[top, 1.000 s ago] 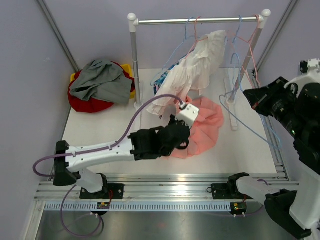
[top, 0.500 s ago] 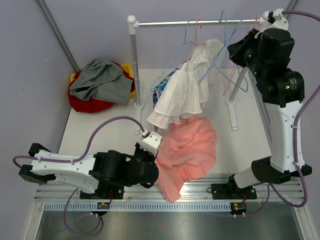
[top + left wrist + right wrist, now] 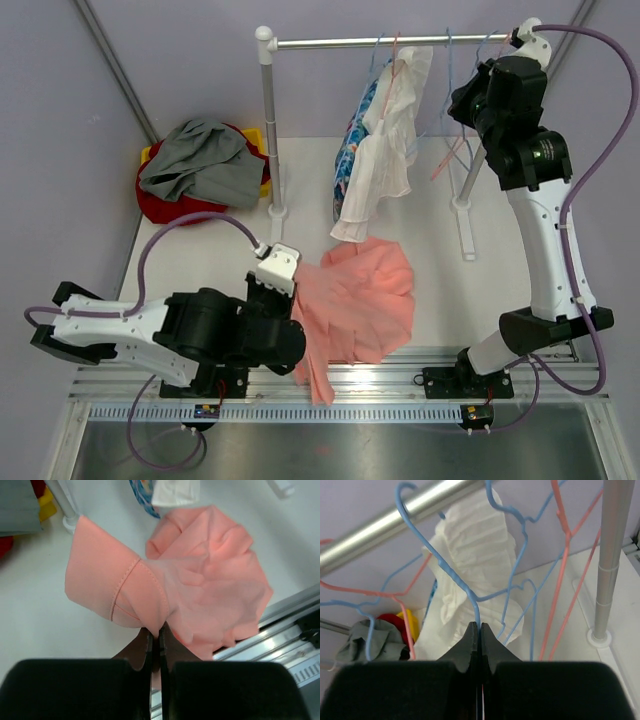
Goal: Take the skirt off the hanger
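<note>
The pink skirt [image 3: 362, 300] lies crumpled on the white table, off any hanger, one fold hanging over the front rail. My left gripper [image 3: 296, 342] is shut on its near edge; in the left wrist view the skirt [image 3: 210, 580] bunches out from my closed fingertips [image 3: 155, 630]. My right gripper [image 3: 460, 100] is high by the clothes rail [image 3: 400, 42], shut on the wire of a bare blue hanger [image 3: 447, 565] hooked over the rail [image 3: 395, 517]. The tips [image 3: 480, 626] pinch the wire.
A white garment [image 3: 388, 150] and a blue patterned one [image 3: 350, 150] hang on the rail among blue and pink hangers [image 3: 462, 150]. A grey cloth on a red pile [image 3: 200, 165] sits back left. The rack's posts [image 3: 270, 130] stand on the table.
My left gripper has pulled back towards the near edge, dragging the pink skirt with it. My right gripper has moved back to the rail with the blue hanger. The white garment has swung back under the rail.
</note>
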